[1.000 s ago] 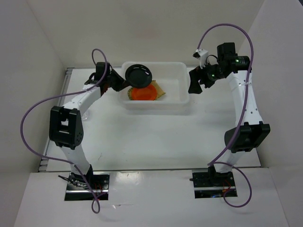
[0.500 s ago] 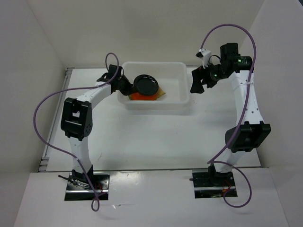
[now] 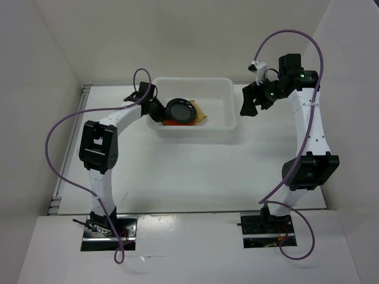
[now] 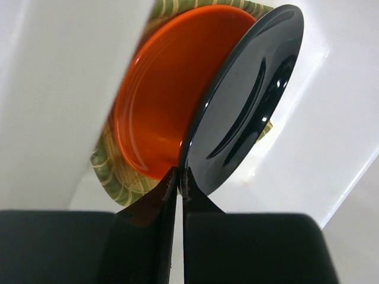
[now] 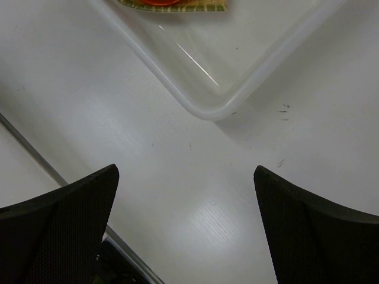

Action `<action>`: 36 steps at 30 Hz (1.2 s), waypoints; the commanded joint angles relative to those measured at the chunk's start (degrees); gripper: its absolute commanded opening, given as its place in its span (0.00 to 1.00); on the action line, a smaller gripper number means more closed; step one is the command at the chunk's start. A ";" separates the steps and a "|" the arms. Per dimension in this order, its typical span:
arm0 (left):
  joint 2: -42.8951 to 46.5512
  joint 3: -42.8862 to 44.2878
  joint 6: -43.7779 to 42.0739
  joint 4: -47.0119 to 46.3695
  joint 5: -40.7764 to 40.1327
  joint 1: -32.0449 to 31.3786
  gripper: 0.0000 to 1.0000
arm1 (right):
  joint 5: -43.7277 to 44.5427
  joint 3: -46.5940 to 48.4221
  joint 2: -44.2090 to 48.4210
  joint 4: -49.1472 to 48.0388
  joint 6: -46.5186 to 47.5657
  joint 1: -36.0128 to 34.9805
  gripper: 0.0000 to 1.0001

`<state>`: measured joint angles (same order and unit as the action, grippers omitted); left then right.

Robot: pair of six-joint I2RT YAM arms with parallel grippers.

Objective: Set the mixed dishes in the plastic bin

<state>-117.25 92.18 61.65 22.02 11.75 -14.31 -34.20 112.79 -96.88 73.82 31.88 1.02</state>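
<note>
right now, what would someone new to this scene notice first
The glossy black plate, pinched by its rim in the left end effector, hangs tilted over the left part of the plastic bin. Just beneath it, a bright orange plate sits on a woven bamboo tray in the bin. The right end effector hovers wide open over the table by the bin's right end, holding nothing.

My left arm (image 3: 98,148) rises from its base, and the forearm angles right. My left gripper (image 4: 179,173) is pinched nearly closed on the rim of the black plate (image 4: 243,106). My right arm (image 3: 308,136) stands tall with the wrist bent leftward, apparently pointing down. My right gripper (image 5: 185,171) is spread wide and holds nothing.
</note>
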 commanded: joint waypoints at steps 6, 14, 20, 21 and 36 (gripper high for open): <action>-0.87 2.04 0.40 3.11 -2.60 0.07 0.11 | -1.31 -1.00 0.38 0.45 1.34 0.65 0.99; 5.97 3.09 0.40 7.59 -8.14 -0.46 0.51 | -3.50 -1.52 0.38 0.45 1.87 0.65 0.99; 13.53 9.40 -2.32 13.65 -17.27 -0.98 0.67 | -4.13 -1.00 -0.15 0.45 1.87 0.65 0.99; 14.85 10.55 -3.63 14.62 -18.85 -0.99 0.68 | -4.13 -1.00 -0.15 0.45 1.87 0.65 0.99; 47.02 -19.55 -13.13 23.67 -17.37 28.61 0.70 | -7.28 -4.42 0.99 -1.22 2.57 0.65 0.99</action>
<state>-71.24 78.50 52.14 42.26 -7.64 11.16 -39.13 109.91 -96.97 73.60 33.19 1.28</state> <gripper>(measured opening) 0.697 0.993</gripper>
